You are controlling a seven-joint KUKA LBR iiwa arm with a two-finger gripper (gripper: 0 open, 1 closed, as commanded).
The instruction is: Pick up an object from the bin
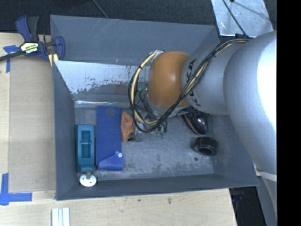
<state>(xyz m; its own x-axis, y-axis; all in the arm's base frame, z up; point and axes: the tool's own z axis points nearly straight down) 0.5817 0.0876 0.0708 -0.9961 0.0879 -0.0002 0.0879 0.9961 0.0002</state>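
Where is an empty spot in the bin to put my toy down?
Free: the grey bin floor between the blue flat piece and the black ring, toward the near wall. Crowded: the left side, with the teal block and white knob, and around the gripper beside the tan lump.

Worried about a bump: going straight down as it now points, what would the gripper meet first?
Probably the small orange-brown lump beside the blue flat pouch, or the bin floor just right of it; how high the gripper hangs is unclear.
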